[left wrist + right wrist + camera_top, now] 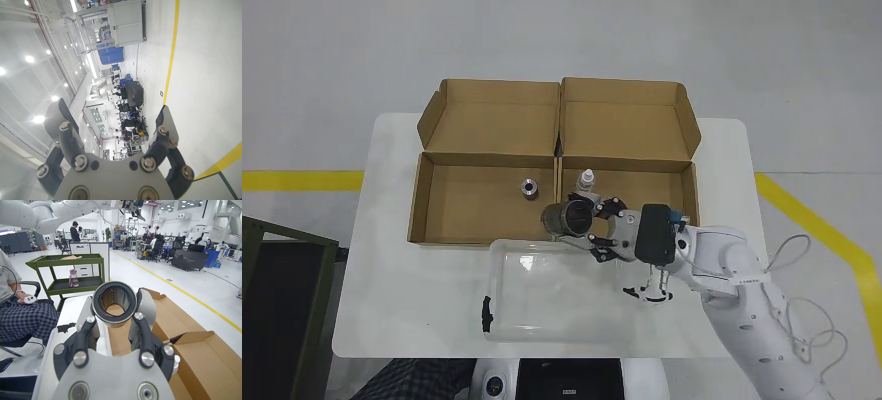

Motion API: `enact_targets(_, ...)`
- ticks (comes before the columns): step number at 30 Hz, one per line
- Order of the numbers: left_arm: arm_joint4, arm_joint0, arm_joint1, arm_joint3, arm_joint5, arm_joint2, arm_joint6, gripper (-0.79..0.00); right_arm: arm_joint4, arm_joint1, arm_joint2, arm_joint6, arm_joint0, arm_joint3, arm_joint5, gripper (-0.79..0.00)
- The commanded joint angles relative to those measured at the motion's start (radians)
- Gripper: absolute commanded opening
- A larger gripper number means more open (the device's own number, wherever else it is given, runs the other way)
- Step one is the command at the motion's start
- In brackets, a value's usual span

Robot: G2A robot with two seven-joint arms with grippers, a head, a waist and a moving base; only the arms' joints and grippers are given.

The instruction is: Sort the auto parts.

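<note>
My right gripper is shut on a hollow metal cylinder bearing with a black end ring. It holds the bearing in the air over the near edge of the two cardboard boxes, above the wall between them. A small silver part lies in the left box. A small white part stands in the right box. My left gripper is open with nothing between its fingers, raised high and facing the hall.
A clear plastic tray sits on the white table in front of the boxes. A green cart stands beside the table. Both box lids stand open at the far side.
</note>
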Motion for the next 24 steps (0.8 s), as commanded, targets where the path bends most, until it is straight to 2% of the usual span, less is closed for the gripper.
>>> enact_targets(1, 0.000, 0.000, 0.000, 0.000, 0.000, 0.000, 0.000, 0.000, 0.003, 0.001, 0.001, -0.003, -0.001, 0.002, 0.001, -0.785)
enact_targets(14, 0.000, 0.000, 0.000, 0.000, 0.000, 0.000, 0.000, 0.000, 0.002, 0.000, -0.019, -0.006, 0.015, 0.037, 0.012, -0.785)
enact_targets(24, 0.000, 0.000, 0.000, 0.000, 0.000, 0.000, 0.000, 0.000, -0.075, -0.006, -0.071, 0.070, 0.074, 0.066, 0.072, -0.785)
